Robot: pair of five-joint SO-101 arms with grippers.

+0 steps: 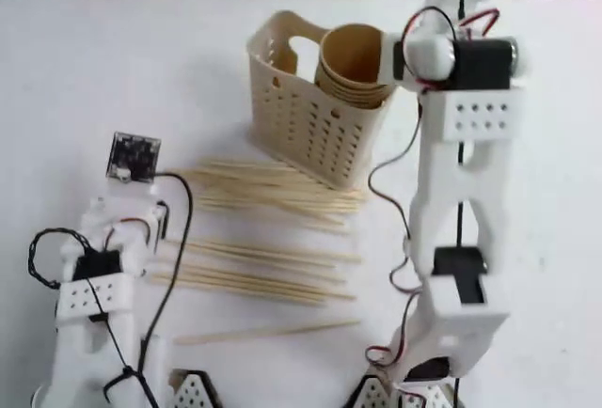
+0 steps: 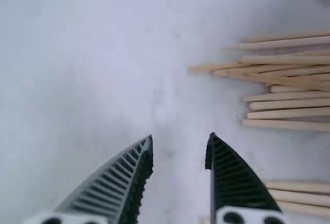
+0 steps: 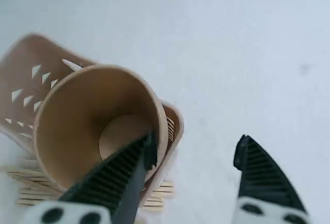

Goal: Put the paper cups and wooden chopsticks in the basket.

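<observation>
1. While the white table [image 1: 141,70] is offering a smooth, matte face under everything, the basket [image 1: 301,121] is standing upright toward twelve o'clock from its middle. It is stiff cream plastic with perforated walls and cut-out handles.
2. Nested paper cups [image 1: 356,60] are already sitting in the basket's three o'clock end, tan, thin-walled and conical. I'm guessing they are weighing almost nothing and crushing easily, so the rim is looking like the spot to pinch, gently.
3. The right claw [image 3: 197,139] is hanging spread open at the cups' three o'clock, with one ribbed black finger crossing the top cup's mouth. Whether it is touching, I cannot tell.
4. The left claw [image 2: 180,137] is gaping open too, gripping nothing, over bare table at eight o'clock.
5. Wooden chopsticks [image 1: 273,192] are lying scattered flat at the basket's six o'clock. They are looking pale, slim, stiff and light, and probably rolling easily, so pinching several mid-length is seeming wisest.
</observation>
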